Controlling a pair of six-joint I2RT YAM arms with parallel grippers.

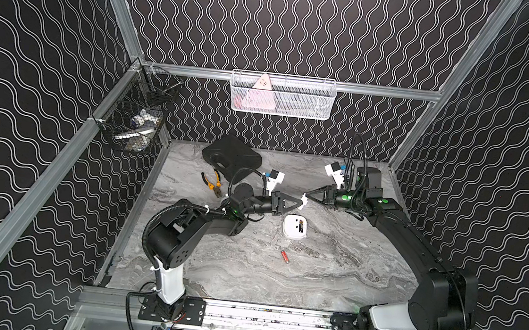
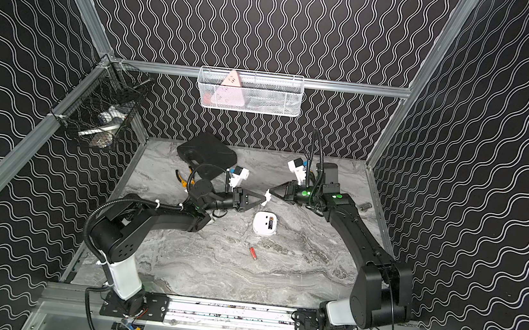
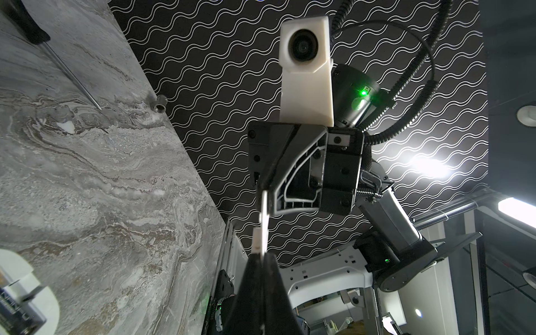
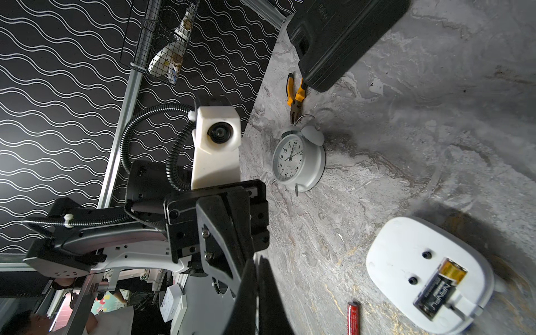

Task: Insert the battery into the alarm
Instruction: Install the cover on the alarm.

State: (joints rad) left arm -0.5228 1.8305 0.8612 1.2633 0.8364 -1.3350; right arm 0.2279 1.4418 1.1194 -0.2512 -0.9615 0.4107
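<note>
Pliers (image 1: 212, 183) and black case (image 1: 230, 155) lie on the tabletop (image 1: 277, 281), behind the left tool on its outer side and well apart from it. The twin-bell clock (image 4: 298, 158) stands near the pliers, on the far side of the left tool from the right tool. It shows only in the right wrist view.

Left tool (image 1: 300, 204) is up off the tabletop with its jaws closed, pinching one end of a small white piece (image 1: 303, 200).

Right tool (image 1: 309, 194) faces it tip to tip, jaws also closed, on the other end of the same piece. The left wrist view shows the small white piece (image 3: 262, 229) edge-on, spanning from one tool's tips to the other's. I can't tell what the piece is.

White alarm unit (image 1: 289, 230) lies flat on the tabletop below the two tool tips, slightly toward the arm bases, with neither tool touching it. Its compartment is open and facing up. The black-and-gold battery (image 4: 441, 290) is seated in that compartment.

Red cell (image 1: 284, 256) lies loose on the tabletop, near the alarm unit but apart from it, farther from both tools.

A small metal socket (image 2: 366, 206) sits behind the right tool near the side rail.
</note>
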